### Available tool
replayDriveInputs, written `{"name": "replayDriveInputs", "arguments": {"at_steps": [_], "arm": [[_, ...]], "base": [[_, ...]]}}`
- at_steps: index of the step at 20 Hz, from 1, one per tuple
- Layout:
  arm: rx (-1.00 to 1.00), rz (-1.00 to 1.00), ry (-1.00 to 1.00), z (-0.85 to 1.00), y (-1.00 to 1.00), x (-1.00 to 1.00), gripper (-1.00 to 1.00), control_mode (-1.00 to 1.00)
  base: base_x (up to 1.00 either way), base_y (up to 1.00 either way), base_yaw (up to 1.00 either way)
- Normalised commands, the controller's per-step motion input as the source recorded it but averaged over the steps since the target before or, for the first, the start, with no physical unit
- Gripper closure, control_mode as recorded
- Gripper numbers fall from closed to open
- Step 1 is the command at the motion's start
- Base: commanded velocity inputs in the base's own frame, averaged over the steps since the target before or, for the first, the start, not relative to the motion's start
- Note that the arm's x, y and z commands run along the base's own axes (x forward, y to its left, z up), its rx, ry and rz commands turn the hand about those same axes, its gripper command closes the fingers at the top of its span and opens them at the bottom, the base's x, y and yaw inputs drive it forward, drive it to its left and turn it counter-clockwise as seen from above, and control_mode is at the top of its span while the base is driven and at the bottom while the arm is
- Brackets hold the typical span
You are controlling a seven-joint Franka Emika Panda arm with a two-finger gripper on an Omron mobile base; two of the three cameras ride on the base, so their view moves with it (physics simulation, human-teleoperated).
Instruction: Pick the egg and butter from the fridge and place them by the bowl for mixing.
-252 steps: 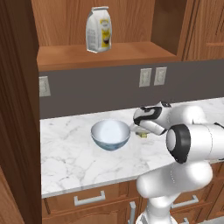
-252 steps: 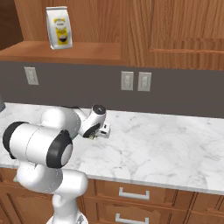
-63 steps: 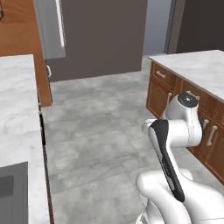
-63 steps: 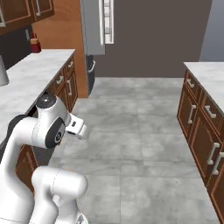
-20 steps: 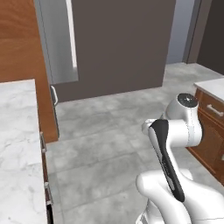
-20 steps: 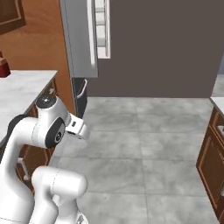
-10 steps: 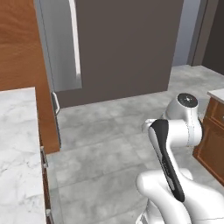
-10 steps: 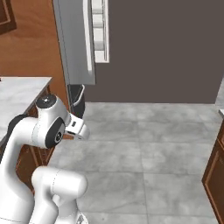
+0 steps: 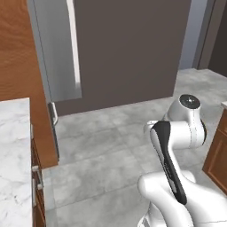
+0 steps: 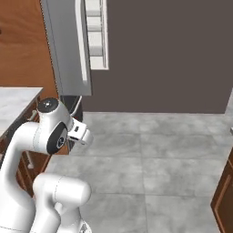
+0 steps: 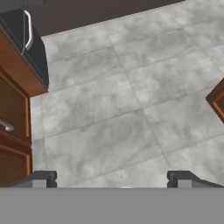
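Approaching the fridge (image 9: 57, 48) is, by my judgement, the step in hand: in the left base view its tall grey steel body stands at upper left beside a wooden side panel (image 9: 17, 66), well apart from the folded arm. A marble counter (image 9: 13, 150) edges the lower left, and grey floor tiles (image 9: 111, 150) lie between.

From the right base view, the fridge shows white inner shelves (image 10: 94, 36) past a grey door edge, so it appears open. A dark wall (image 10: 168, 54) runs behind.

Looking down, the hand view shows the gripper (image 11: 111, 179) with its tips spread wide and nothing between them, over bare tiles. Wooden drawers (image 11: 13, 122) flank the left.

Next, the base likely needs to close in until the shelves are reachable; egg and butter cannot be made out.
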Motion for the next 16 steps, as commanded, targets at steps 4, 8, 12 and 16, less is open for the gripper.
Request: {"name": "replayDriveInputs", "arguments": {"at_steps": [4,8,12,16], "arm": [[0.0,0.0,0.0,0.0,0.0,0.0,-1.0,1.0],[0.0,0.0,0.0,0.0,0.0,0.0,-1.0,1.0],[0.0,0.0,0.0,0.0,0.0,0.0,-1.0,1.0],[0.0,0.0,0.0,0.0,0.0,0.0,-1.0,1.0]], "base": [[0.63,-0.36,0.0],[0.67,-0.36,0.0],[0.8,-0.33,0.01],[0.86,-0.28,0.05]]}}
